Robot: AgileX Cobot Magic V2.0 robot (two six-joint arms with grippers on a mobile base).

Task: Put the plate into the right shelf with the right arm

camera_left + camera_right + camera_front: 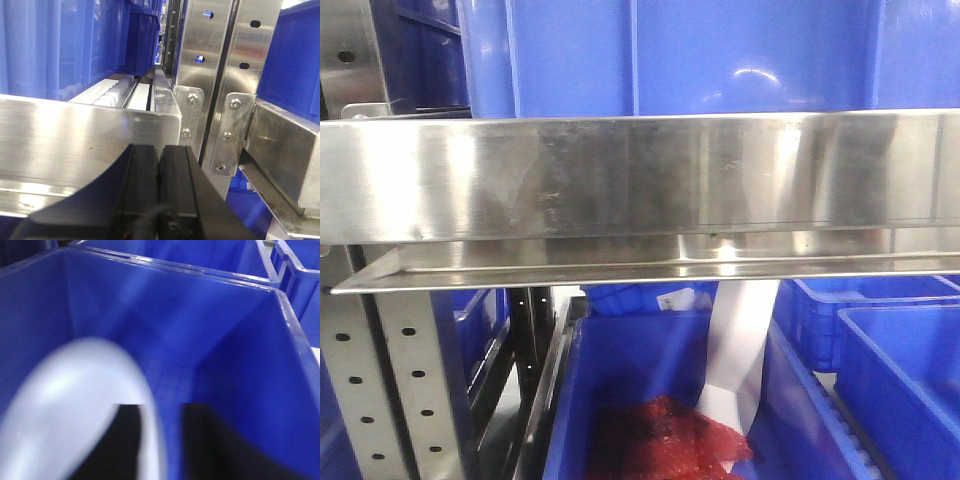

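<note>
Stainless-steel right shelf (pixel 620 180): broad brushed beam across the front view, perforated upright (pixel 395 380) at lower left, bolted corner brackets (pixel 230 135) in the left wrist view. Blue bin (pixel 700 55) resting on the upper level. Below, more blue bins (pixel 890 370) side by side, one holding red material (pixel 660 440).
</note>
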